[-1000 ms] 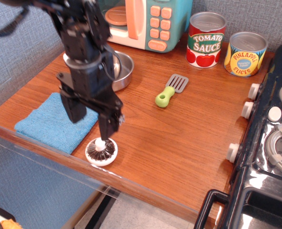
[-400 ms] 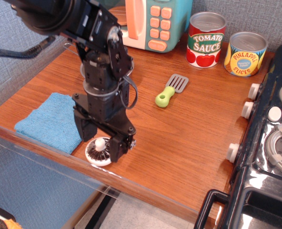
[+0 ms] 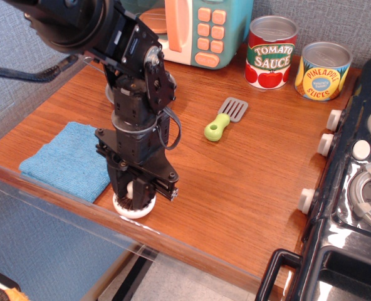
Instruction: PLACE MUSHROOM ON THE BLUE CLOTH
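Observation:
The mushroom (image 3: pixel 133 205) lies gills-up on the wooden counter near its front edge, just right of the blue cloth (image 3: pixel 69 160). Only its white rim, part of its dark gills and a bit of its white stem show under my gripper (image 3: pixel 134 192). The gripper points straight down over the mushroom. Its two black fingers (image 3: pixel 150 188) stand close against the stem on either side. The mushroom still rests on the counter. The blue cloth lies flat at the front left corner with nothing on it.
A steel pan (image 3: pixel 163 94) sits behind the arm. A green-handled spatula (image 3: pixel 224 119) lies mid-counter. A toy microwave (image 3: pixel 195 28), a tomato sauce can (image 3: pixel 271 53) and a pineapple can (image 3: pixel 323 70) stand at the back. A toy stove (image 3: pixel 355 175) is on the right.
The gripper has come down over the mushroom and its fingers have drawn in around the stem. The mushroom and the cloth have not moved.

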{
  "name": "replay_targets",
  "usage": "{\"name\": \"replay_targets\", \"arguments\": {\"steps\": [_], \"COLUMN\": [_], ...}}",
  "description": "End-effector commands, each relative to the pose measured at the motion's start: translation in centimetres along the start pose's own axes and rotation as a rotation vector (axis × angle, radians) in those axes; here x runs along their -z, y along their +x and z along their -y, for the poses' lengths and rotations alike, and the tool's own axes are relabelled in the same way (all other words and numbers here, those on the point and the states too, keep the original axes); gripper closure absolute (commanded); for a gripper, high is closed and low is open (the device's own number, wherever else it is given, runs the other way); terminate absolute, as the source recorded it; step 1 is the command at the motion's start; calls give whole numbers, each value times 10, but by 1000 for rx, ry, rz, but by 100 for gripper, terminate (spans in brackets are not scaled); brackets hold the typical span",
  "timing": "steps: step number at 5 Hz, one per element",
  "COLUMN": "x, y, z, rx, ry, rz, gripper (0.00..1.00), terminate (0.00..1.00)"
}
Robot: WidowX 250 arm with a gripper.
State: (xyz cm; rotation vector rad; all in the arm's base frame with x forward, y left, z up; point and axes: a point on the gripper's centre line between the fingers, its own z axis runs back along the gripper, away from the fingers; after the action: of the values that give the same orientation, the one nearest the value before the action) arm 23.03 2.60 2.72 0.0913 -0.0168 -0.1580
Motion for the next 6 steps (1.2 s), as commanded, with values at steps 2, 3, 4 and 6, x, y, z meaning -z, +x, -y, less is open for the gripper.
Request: {"name": "replay_targets", "arguments": {"steps": [2, 3, 4, 6], "x": [-42, -69, -71, -40], "y": [10, 9, 4, -5], "z": [-10, -38, -76, -114], "rx": [4, -72, -183, -283], "ry": [-37, -36, -14, 16], "rz": [116, 196, 203, 124], "gripper": [100, 100, 100, 100], "terminate": [0, 0, 0, 0]}}
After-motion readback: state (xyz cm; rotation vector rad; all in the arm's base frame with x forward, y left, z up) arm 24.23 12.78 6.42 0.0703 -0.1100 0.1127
